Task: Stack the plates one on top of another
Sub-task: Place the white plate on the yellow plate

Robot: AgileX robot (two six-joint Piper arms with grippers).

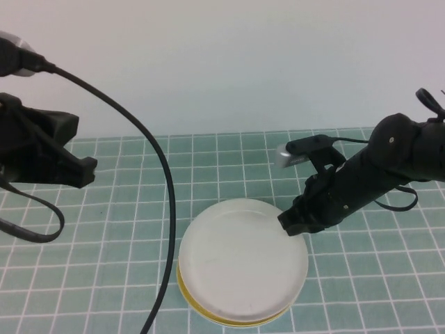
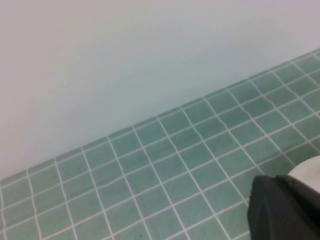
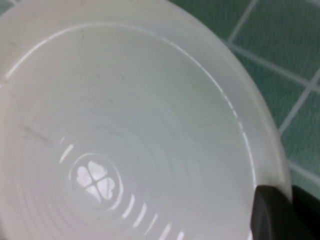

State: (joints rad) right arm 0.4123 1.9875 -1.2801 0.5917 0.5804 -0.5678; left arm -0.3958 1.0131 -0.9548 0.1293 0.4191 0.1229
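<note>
The white plate (image 1: 240, 261) lies on top of a stack at the table's front middle. The yellow plate (image 1: 201, 311) shows only as a rim under it. The light blue plate is not in view. My right gripper (image 1: 290, 224) is at the white plate's right rim, one finger inside and one outside, shut on it. In the right wrist view the white plate (image 3: 125, 125) fills the picture, with the right gripper (image 3: 287, 210) astride its rim. My left gripper (image 1: 87, 170) hangs raised at the far left, shut and empty, away from the stack; it also shows in the left wrist view (image 2: 280, 205).
The green tiled mat (image 1: 104, 236) covers the table. The left arm's black cable (image 1: 167, 209) arcs down just left of the stack. A pale wall stands behind the table. A bit of the white plate (image 2: 310, 170) shows in the left wrist view.
</note>
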